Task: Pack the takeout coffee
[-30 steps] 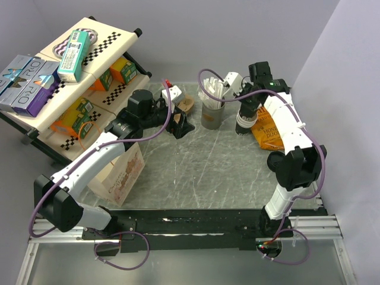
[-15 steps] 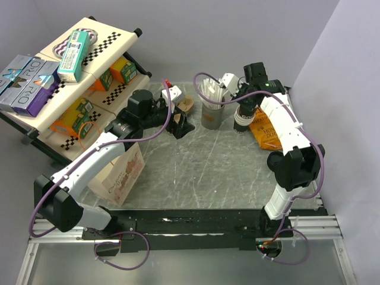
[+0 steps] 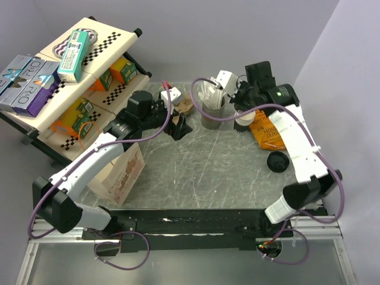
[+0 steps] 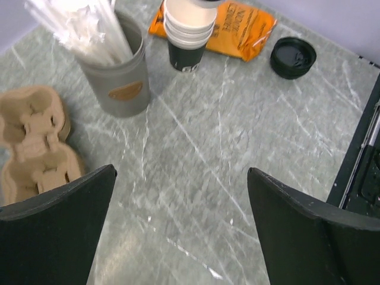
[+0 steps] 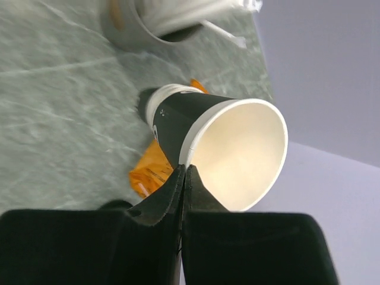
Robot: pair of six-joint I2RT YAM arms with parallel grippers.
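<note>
Right hand (image 5: pixel 183 171) pinches top paper cup (image 5: pixel 237 154) by its rim; left hand (image 4: pixel 181 178) gapes over grey marble counter (image 4: pixel 237 148), open stretch mid-counter, black rail (image 3: pixel 196 215) along near edge.

Walls: plain, pale lavender-grey walls (image 3: pixel 208 35) met in a corner behind the table; one stood close on the right
Table: grey-green marbled table top (image 3: pixel 208 172) with pale veins
Furniture: tilted shelf rack (image 3: pixel 101 32), cream with checkered edges, far left
Frame: aluminium rails (image 3: pixel 309 222) along the near edge
Light: soft and even
</note>
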